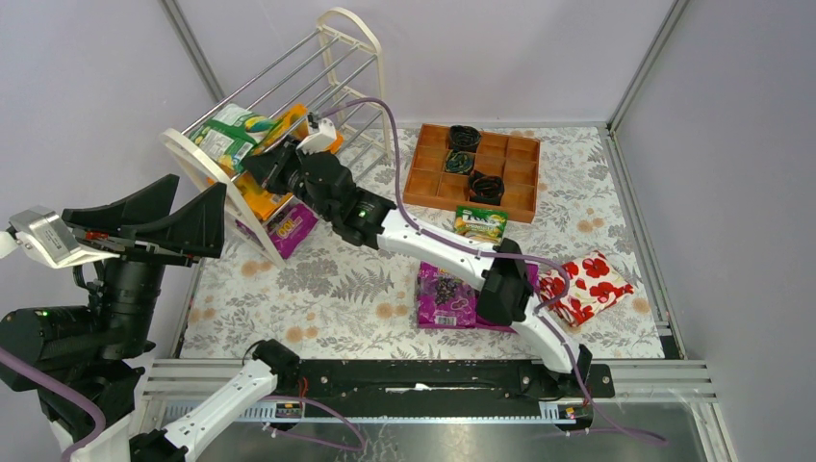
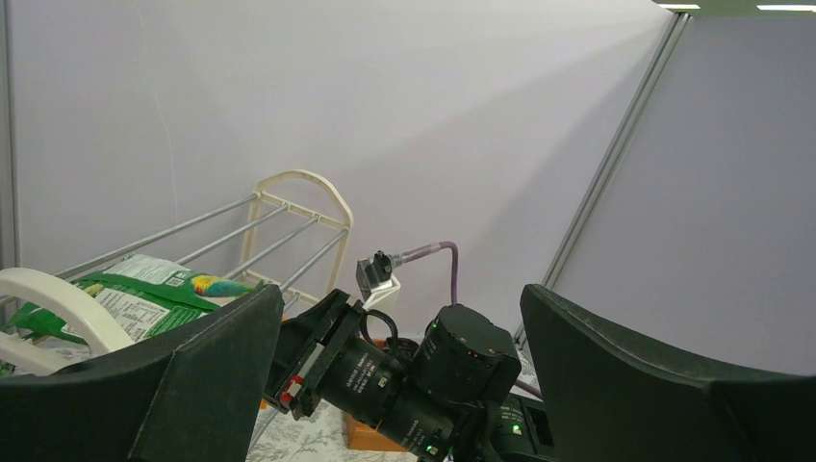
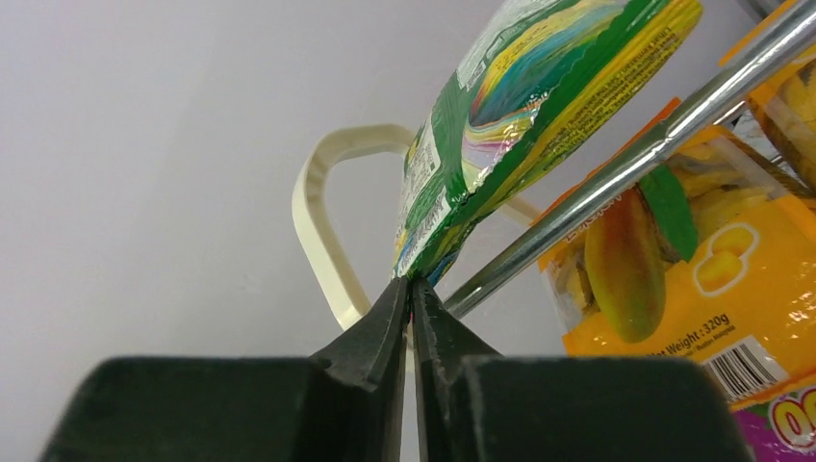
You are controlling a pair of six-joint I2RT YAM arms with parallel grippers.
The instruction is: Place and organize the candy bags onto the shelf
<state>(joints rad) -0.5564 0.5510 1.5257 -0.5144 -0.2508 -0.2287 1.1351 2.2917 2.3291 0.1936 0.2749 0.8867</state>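
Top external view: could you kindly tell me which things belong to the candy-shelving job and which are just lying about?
Job: shelf; top-tier green candy bag; orange mango bag; purple bag at the shelf's foot; purple grape bag and small green bag on the table.
Lying about: wooden compartment tray; black coils; red-and-white floral package.

Illumination was bright, even and diffuse in all three views. Ceiling light strips (image 2: 784, 7) showed high and to the right of the shelf (image 2: 67, 300) in the left wrist view. Shadows were soft: only a faint one lay on the table (image 1: 337, 289) under the right arm (image 1: 433, 245), right of the shelf. In the right wrist view a shelf rod (image 3: 635, 159) carried a bright specular streak, and the green bag (image 3: 520, 115) above it showed a glossy sheen. The right gripper (image 3: 411, 284), below that rod and nearest the lens, was dark and soft-edged. The overhead view was sharp.
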